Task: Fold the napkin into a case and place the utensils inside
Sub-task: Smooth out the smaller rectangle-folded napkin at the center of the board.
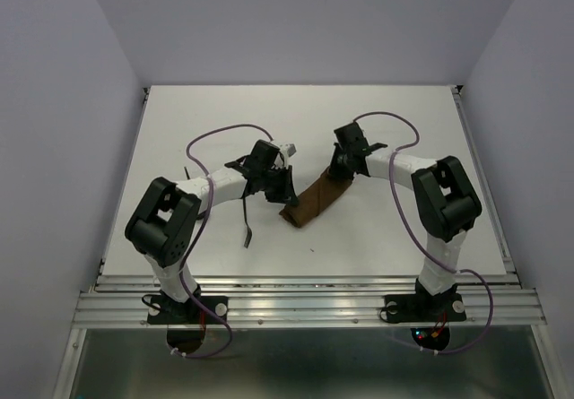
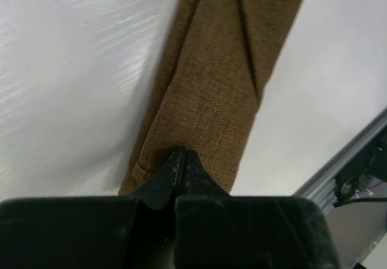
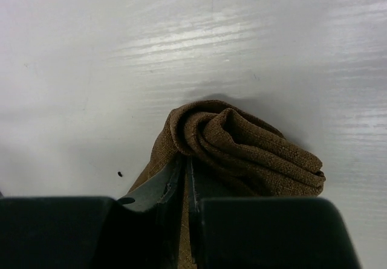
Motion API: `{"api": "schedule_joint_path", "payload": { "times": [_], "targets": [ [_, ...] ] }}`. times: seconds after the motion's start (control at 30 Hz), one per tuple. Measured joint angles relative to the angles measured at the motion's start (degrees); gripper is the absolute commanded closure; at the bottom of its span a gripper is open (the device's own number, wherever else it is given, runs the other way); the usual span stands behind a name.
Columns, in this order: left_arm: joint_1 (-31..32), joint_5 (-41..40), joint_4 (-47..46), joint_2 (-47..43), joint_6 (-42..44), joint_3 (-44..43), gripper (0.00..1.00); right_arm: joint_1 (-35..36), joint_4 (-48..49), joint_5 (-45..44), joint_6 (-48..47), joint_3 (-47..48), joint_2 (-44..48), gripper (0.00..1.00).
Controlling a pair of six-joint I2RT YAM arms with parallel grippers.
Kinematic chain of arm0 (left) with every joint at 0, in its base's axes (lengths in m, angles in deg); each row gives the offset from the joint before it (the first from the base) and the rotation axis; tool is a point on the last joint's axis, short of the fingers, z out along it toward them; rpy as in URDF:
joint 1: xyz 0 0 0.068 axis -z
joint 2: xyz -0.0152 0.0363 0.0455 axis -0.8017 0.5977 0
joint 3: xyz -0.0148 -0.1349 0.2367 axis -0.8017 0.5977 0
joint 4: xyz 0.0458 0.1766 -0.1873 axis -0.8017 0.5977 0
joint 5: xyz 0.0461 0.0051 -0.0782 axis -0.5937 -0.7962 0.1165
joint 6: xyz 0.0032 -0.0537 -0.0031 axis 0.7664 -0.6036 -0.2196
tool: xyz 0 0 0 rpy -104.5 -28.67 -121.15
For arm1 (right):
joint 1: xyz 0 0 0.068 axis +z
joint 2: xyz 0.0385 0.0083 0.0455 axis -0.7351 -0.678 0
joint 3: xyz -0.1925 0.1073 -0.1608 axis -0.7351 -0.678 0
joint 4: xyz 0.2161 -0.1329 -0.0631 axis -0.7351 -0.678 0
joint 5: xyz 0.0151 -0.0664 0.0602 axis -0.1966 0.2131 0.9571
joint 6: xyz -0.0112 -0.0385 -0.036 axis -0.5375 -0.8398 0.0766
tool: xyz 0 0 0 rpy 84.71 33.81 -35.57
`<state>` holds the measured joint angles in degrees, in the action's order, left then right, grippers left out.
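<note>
The dark brown napkin [image 1: 314, 200] lies as a narrow folded strip, like a case, slanting across the table's middle. My left gripper [image 1: 280, 193] is shut at the strip's near left end; in the left wrist view its tips [image 2: 183, 154] meet on the cloth [image 2: 217, 69]. My right gripper [image 1: 339, 173] is shut on the far right end; in the right wrist view [image 3: 188, 160] cloth shows between the jaws, and the napkin [image 3: 242, 142] bunches in rolled folds just beyond. One long dark utensil [image 1: 246, 224] lies left of the strip. A second thin dark piece [image 1: 188, 164] lies further left.
The white table [image 1: 404, 238] is bordered by a metal rail [image 1: 305, 299] at the near edge and grey walls on three sides. Purple cables [image 1: 215, 139] loop over both arms. A small dark speck [image 1: 311, 252] lies near the strip.
</note>
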<state>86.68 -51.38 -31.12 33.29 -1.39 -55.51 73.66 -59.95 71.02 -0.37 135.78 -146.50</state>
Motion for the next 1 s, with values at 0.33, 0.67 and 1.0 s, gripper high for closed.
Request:
{"api": "schedule_joint_path", "payload": {
  "times": [0.33,0.67,1.0],
  "targets": [
    [-0.1,-6.1,1.5,4.3,0.9,-0.3,1.0,0.0,-2.7,-1.7,-1.9,2.3,0.0,0.88],
    [-0.1,-7.6,5.5,-0.8,1.1,-2.7,1.0,0.0,-4.0,-5.6,-4.0,2.4,6.4,0.88],
    [-0.1,-6.7,5.3,3.3,0.4,-3.2,1.0,-0.3,-3.4,-8.0,-3.9,3.3,-1.7,0.88]
  ]
}}
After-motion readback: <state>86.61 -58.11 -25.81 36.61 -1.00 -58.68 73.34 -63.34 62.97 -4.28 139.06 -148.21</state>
